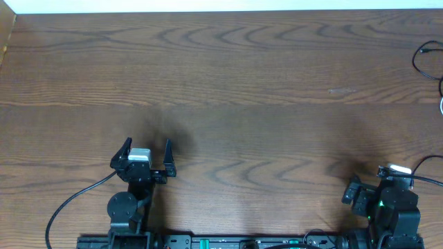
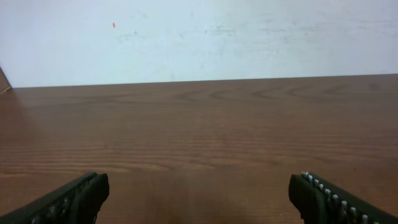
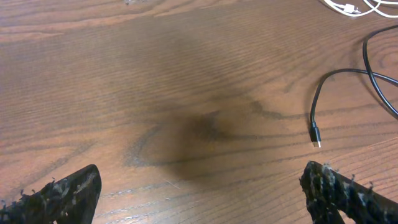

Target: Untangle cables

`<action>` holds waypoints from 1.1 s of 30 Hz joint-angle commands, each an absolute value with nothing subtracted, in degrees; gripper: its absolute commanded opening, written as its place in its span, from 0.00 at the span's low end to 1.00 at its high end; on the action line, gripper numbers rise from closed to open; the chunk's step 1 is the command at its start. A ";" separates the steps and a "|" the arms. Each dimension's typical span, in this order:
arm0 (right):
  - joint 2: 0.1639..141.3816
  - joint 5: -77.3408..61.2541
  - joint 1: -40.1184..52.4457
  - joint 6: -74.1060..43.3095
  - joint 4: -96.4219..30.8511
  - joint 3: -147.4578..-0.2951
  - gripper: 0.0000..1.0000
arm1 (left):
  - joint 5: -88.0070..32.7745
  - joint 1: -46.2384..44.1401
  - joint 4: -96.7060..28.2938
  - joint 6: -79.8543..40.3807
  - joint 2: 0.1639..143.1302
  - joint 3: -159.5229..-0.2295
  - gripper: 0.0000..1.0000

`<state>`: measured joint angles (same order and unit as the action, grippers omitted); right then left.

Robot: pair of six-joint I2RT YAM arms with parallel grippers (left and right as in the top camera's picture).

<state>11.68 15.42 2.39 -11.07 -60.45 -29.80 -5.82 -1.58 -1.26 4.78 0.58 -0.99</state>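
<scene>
The cables lie at the table's far right edge: a thin black cable (image 1: 423, 58) curls there, and a bit of white cable (image 1: 441, 104) shows just below it. In the right wrist view the black cable (image 3: 314, 132) ends in a small plug on the wood, and the white cable (image 3: 348, 7) is at the top right corner. My right gripper (image 1: 372, 187) (image 3: 200, 182) hangs open over bare wood, left of and nearer than the plug. My left gripper (image 1: 147, 153) (image 2: 199, 186) stands open at the front left, far from the cables, with nothing between its fingers.
The wooden table (image 1: 228, 76) runs to a pale wall (image 2: 199, 37) at the back. Thicker black wires (image 1: 69, 204) trail from the arm bases along the front edge.
</scene>
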 commanded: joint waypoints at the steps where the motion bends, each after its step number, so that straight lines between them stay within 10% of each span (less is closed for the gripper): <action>1: 11.64 15.94 2.68 -10.68 -60.47 -29.45 0.99 | -6.15 -1.26 -3.60 5.34 0.23 -0.23 0.98; 14: 11.09 14.39 2.76 -10.68 -59.64 -29.43 0.99 | -6.17 -1.26 -3.60 5.34 0.23 -0.23 0.98; 33: 0.32 5.41 1.32 -10.66 -18.22 -9.21 0.99 | -6.15 -1.26 -3.60 5.34 0.23 -0.23 0.98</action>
<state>0.99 6.74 1.76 -11.07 -20.51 -9.93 -5.63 -1.58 -1.37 4.78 0.58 -1.02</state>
